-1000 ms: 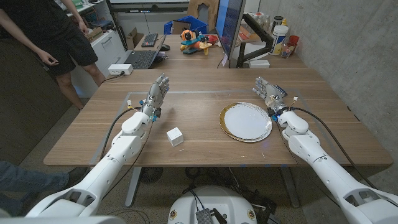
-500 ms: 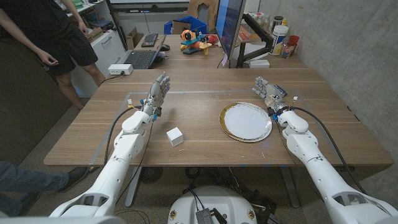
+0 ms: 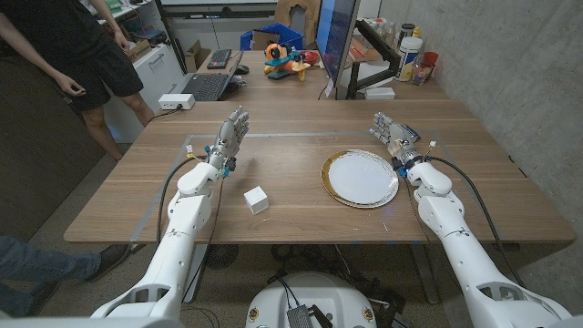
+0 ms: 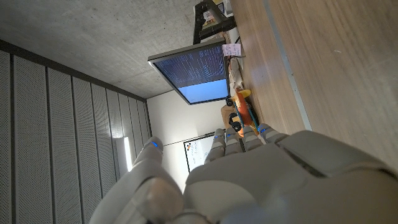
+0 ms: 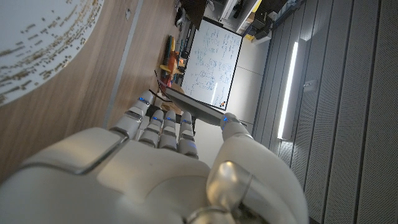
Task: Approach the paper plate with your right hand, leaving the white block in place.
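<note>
head view looks down over the table [image 3: 301, 205]; both wrist views skim it closely.

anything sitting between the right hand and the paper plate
Nothing visible does. The right hand stands open just off the far right rim of the paper plate, with only bare table between them. The white block lies on the plate's other side, nearer the left hand.

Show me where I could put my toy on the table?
Bare wood lies between the white block and the paper plate, and along the far edge beyond both hands. It is tightest where the right hand stands beside the plate's rim.
</note>
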Motion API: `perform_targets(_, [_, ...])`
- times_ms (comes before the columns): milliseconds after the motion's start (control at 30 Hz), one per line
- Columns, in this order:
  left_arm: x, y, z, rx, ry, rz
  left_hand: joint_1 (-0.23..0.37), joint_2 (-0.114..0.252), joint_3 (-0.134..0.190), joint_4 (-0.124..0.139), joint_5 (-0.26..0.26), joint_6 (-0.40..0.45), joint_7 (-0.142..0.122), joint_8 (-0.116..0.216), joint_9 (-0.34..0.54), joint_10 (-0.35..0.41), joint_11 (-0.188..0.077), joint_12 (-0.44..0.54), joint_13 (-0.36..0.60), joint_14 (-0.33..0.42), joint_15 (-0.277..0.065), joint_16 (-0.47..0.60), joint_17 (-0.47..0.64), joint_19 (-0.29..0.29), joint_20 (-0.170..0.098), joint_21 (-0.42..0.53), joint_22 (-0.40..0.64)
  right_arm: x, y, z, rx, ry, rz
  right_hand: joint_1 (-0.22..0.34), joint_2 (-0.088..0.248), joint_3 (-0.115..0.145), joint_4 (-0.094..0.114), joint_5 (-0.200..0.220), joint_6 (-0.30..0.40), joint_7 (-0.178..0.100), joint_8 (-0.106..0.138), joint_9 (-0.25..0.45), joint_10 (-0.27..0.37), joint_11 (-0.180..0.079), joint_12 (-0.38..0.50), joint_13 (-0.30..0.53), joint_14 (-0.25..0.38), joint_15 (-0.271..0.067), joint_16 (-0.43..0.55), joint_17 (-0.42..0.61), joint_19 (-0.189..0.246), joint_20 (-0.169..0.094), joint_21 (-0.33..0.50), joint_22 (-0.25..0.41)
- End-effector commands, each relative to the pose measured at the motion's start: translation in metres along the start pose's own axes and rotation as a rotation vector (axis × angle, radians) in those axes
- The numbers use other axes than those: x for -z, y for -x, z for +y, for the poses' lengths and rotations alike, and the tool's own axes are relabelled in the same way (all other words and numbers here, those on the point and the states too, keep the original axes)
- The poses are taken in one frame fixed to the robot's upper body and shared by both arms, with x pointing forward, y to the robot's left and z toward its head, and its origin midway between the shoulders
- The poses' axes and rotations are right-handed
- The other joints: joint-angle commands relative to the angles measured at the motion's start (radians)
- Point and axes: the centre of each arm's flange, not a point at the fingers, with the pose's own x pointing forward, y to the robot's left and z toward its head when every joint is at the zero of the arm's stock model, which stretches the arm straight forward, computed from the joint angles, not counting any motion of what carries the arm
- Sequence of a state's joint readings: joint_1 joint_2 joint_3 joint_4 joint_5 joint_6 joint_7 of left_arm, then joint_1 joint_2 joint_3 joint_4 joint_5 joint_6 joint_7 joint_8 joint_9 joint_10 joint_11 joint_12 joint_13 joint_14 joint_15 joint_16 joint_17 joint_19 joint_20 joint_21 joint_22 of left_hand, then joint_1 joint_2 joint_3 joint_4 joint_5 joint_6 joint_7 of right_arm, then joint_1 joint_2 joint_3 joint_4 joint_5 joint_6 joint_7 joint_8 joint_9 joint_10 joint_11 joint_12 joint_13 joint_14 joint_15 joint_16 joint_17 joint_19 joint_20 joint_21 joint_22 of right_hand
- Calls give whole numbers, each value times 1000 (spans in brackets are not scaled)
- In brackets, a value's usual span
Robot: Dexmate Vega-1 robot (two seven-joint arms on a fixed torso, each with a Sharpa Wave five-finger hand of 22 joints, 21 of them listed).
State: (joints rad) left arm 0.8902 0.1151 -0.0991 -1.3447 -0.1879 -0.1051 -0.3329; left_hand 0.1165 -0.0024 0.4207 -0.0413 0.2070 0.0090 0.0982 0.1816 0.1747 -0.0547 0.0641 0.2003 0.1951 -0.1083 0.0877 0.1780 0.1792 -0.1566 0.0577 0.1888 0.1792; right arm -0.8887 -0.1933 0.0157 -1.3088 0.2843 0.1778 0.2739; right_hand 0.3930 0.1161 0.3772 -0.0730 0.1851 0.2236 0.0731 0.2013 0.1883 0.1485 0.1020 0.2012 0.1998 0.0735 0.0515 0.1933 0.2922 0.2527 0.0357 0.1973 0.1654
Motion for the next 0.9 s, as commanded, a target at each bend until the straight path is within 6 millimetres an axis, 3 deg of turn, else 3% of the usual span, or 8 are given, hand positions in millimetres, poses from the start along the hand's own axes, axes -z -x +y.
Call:
perform_targets(33, [1, 1, 1, 6, -3, 11, 7, 6, 5, -4, 0, -2, 7, 4, 4, -12, -1, 1, 3, -8, -2, 3, 4, -10, -2, 2, 3, -6, 2, 4, -9, 30, -19, -7, -4, -3, -4, 3, 0, -5, 0, 5, 7, -3, 2, 3, 7, -9, 8, 1, 7, -1, 1, 5])
perform_targets(900, [-8, 1, 3, 9, -20, 12, 4, 9, 3, -7, -3, 2, 7, 6, 4, -22, -4, 1, 3, -17, -1, 5, 4, -21, -1, 3, 3, -16, 8, 11, -24, 77, -77, -16, -8, -13, -7, 3, -2, -21, -2, 5, 19, -12, 6, 1, 16, -15, 13, -9, 12, -2, 0, 5])
